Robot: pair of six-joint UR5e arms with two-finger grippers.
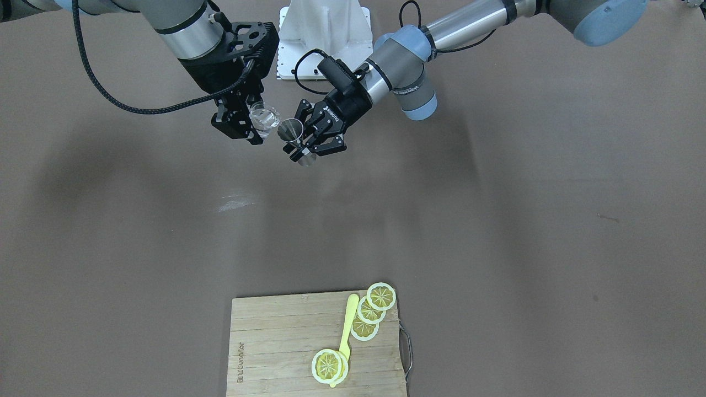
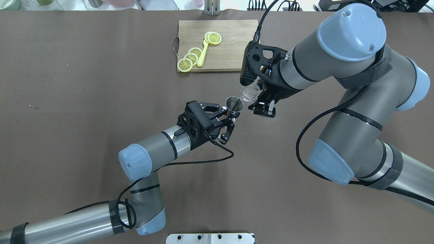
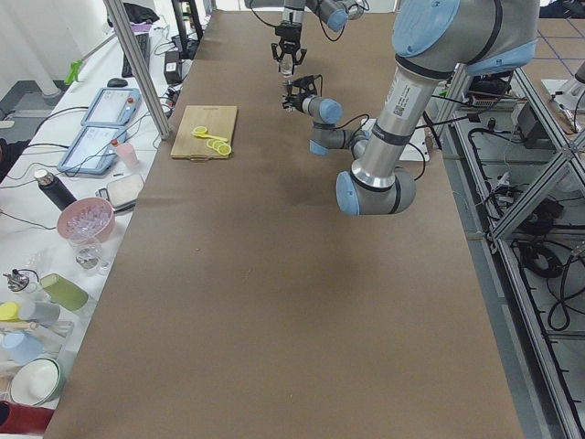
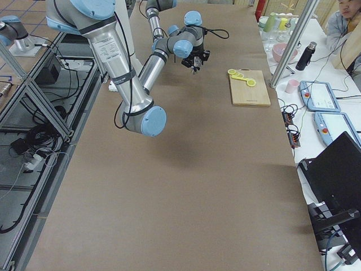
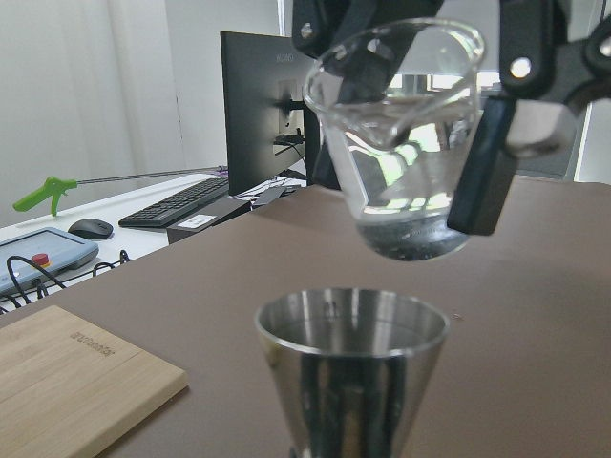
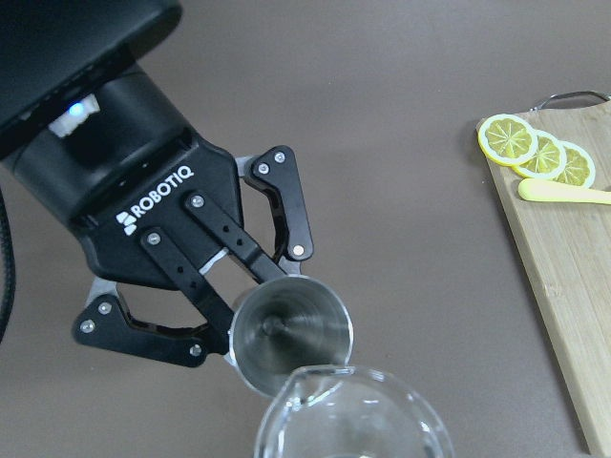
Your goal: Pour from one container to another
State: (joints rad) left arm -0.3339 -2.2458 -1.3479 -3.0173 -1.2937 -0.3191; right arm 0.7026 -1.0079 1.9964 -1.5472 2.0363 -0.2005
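My left gripper (image 1: 300,146) (image 2: 231,116) is shut on the narrow waist of the silver jigger (image 1: 290,132) (image 2: 234,103) (image 5: 351,367) (image 6: 291,329) and holds it off the table, open cone up. My right gripper (image 1: 255,124) (image 2: 258,99) is shut on the small clear glass (image 1: 264,118) (image 2: 250,92) (image 5: 401,143) (image 6: 348,420). The glass hangs tilted, just above and beside the jigger's rim, its lip toward the jigger. They are close but not touching. The glass holds a clear liquid.
A wooden cutting board (image 1: 276,353) (image 2: 230,32) with lemon slices (image 1: 369,311) and a yellow spoon (image 1: 347,325) lies at the table's far side from the robot. The white mount plate (image 1: 324,38) is behind the grippers. Cups and bottles stand on a side bench (image 3: 73,229).
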